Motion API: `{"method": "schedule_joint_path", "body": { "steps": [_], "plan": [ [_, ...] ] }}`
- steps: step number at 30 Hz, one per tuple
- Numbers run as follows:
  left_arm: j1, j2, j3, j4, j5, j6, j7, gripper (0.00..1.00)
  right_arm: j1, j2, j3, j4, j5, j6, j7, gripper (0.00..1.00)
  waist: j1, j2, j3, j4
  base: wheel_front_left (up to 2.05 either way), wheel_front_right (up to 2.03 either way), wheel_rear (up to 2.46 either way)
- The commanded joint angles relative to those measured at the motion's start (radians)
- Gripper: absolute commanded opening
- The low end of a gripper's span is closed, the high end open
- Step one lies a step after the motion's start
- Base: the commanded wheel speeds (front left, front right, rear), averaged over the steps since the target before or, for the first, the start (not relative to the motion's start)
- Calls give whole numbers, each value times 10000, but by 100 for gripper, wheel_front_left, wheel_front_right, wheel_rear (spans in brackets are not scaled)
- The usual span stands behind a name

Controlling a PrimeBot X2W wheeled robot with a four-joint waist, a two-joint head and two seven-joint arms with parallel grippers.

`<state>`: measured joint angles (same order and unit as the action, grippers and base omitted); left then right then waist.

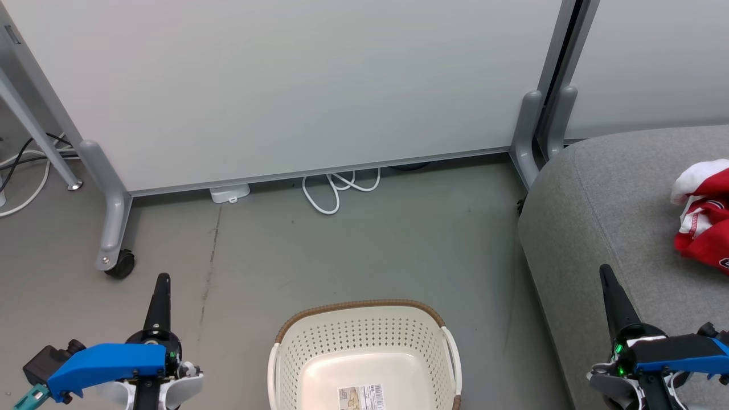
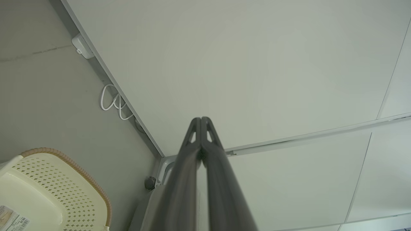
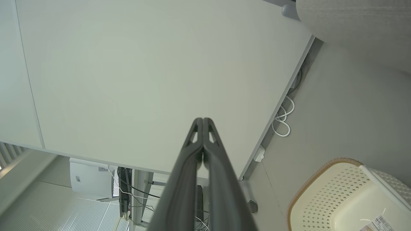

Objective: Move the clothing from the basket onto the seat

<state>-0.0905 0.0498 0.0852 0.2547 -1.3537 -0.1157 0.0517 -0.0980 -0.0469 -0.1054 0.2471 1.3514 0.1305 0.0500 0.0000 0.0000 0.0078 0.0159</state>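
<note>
Left claw [image 1: 163,278] and right claw [image 1: 605,270] share long dark fingers [image 1: 158,310], blue covers [image 1: 108,361], white housings [image 1: 183,389].

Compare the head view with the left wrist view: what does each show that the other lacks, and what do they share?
Head view adds: the red-and-white clothing lying on the grey fabric seat, and the shut right gripper.
Left wrist view adds: a long joint line between pale wall panels.
Shared: the cream perforated plastic basket, its visible bottom bare but for a barcode sticker; the looped white cable on the floor; and the shut left gripper.
</note>
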Motion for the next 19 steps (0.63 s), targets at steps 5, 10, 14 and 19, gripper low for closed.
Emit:
{"method": "schedule_joint_path", "body": {
  "steps": [5, 10, 14, 19],
  "plan": [
    [-226, 9, 104, -98, -523, -86, 134, 0, -140, -51, -39, -57, 535, 3, 139, 0, 0, 0, -7, -23, 0, 0, 0],
    [-216, 9, 150, -100, -925, -105, 240, 0, -145, -53, -52, -53, 945, 4, 244, 0, 0, 0, -14, -47, 0, 0, 0],
    [-225, 9, 183, -104, -1241, -125, 315, 0, -149, -53, -61, -49, 1250, 4, 325, 0, 0, 0, -19, -65, 0, 0, 0],
    [-218, 9, 218, -108, -1613, -138, 411, 0, -154, -55, -73, -45, 1638, 4, 419, 0, 0, 0, -26, -89, 0, 0, 0]
  ]
}}
